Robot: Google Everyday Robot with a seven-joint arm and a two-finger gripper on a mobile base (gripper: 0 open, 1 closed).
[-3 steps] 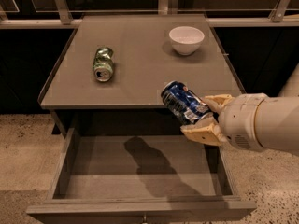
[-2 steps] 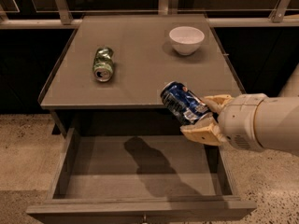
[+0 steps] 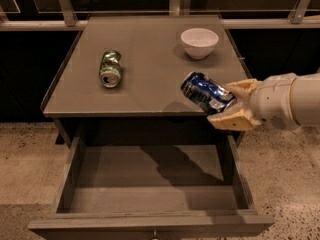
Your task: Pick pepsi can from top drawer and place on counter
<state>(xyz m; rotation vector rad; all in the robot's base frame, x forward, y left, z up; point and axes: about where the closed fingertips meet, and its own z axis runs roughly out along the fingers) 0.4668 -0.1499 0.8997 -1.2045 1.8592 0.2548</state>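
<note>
Claw first: reaching in from the right of the counter, at its front right corner, tan fingers clamped across one end of the can. Closed only to the can's width; nothing else in hold.

Nearest, below the counter's front edge: drawer pulled out, floor bare apart from a shadow of arm and can. Lift-out done, then.

Just above the counter's front right corner: can held tilted, silver rim aimed up and left, blue side dented, apparently clear of the surface, with a faint shadow on the counter beneath.

Left of centre on the counter: green can lying on its side, well apart from the blue one. Toward the counter's far right: white bowl, upright, beyond the claw and not touching it.

Step in hand, by the look of it: carrying over, placing not yet done. Next move, as a judgement: shift further in over the counter, away from the raised edge, lower to contact with the surface, then spread the fingers and back off to the right. Worth righting the tilt first, or laying the can flat. Released at this angle so near the edge, likely to roll or tip back toward the drawer. Enough bare counter between green can and bowl for the drop.
</note>
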